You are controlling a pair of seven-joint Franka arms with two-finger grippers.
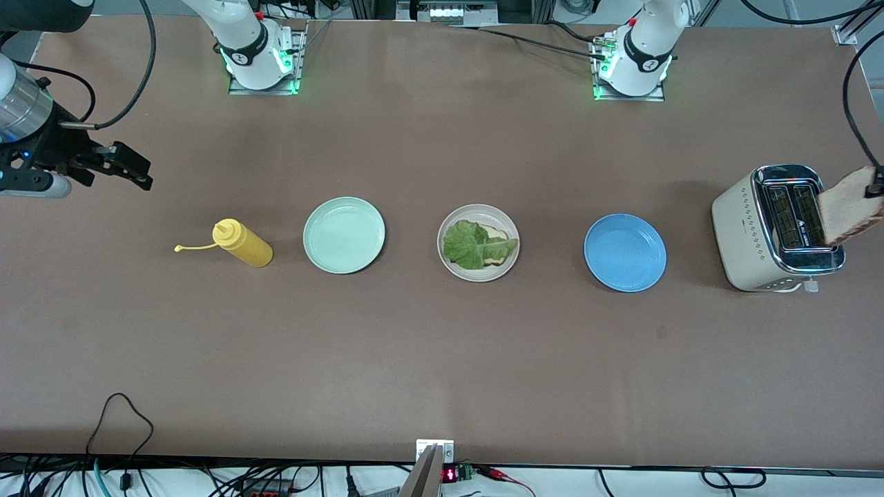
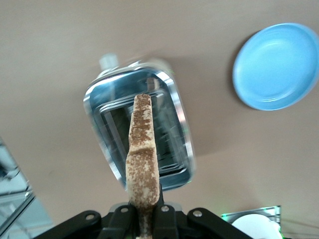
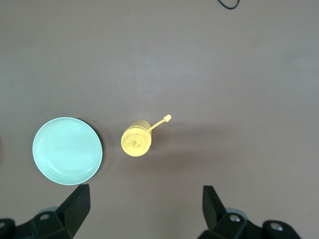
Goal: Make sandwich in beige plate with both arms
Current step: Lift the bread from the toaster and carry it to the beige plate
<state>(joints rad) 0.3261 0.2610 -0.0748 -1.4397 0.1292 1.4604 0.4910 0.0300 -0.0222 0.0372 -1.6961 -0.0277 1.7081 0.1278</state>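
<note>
Your second bread slice (image 2: 143, 154) is pinched edge-on between the left gripper's (image 2: 144, 216) closed fingers, hanging in the air directly over the toaster's (image 1: 777, 231) open slots at the left arm's end of the table. In the left wrist view the slice's brown crust runs straight out from the jaws, with the chrome slot rim (image 2: 177, 107) showing on both sides of it.

Out from those jaws toward the middle of the table, the blue plate (image 1: 625, 252) lies bare, and next along is the beige plate (image 1: 478, 243), holding a bread slice (image 1: 494, 250) with the green lettuce leaf (image 1: 475, 244) lying on top. The leaf stays inside the plate's rim. Bare brown tabletop (image 1: 442, 359) separates every plate.

Your right gripper (image 3: 144, 209) waits with its fingers spread wide and nothing between them, up over the table's right-arm end. Below its jaws stand the yellow squeeze bottle (image 3: 136, 142) and, just beside it, the mint-green plate (image 3: 67, 150), apart from each other.
</note>
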